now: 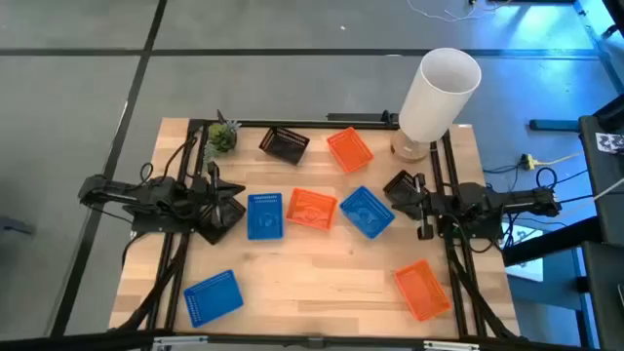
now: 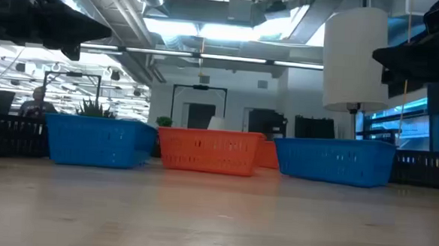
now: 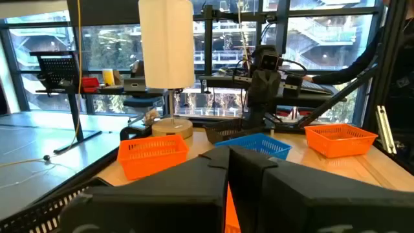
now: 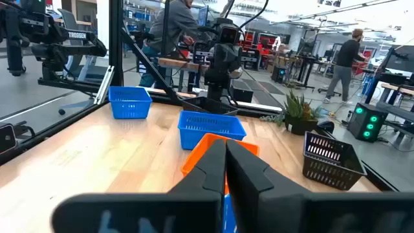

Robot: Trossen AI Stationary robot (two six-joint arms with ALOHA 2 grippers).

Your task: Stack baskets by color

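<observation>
Several baskets rest on their bottoms on the wooden table [image 1: 312,278]. A blue basket [image 1: 264,215], an orange one [image 1: 312,209] and another blue one [image 1: 367,212] stand in a row at the middle. A black basket [image 1: 285,144] and an orange basket [image 1: 349,149] stand at the far side. A blue basket [image 1: 213,296] sits near left and an orange one [image 1: 423,289] near right. My left gripper [image 1: 234,208] hovers shut at the row's left end. At its right end, my right gripper [image 1: 395,190] hovers shut. Both grippers are empty.
A tall white cylinder [image 1: 439,93] stands at the far right corner, and a small green plant [image 1: 222,136] at the far left. Bare wood lies along the near edge between the two near baskets. People move in the room behind the table [image 4: 343,58].
</observation>
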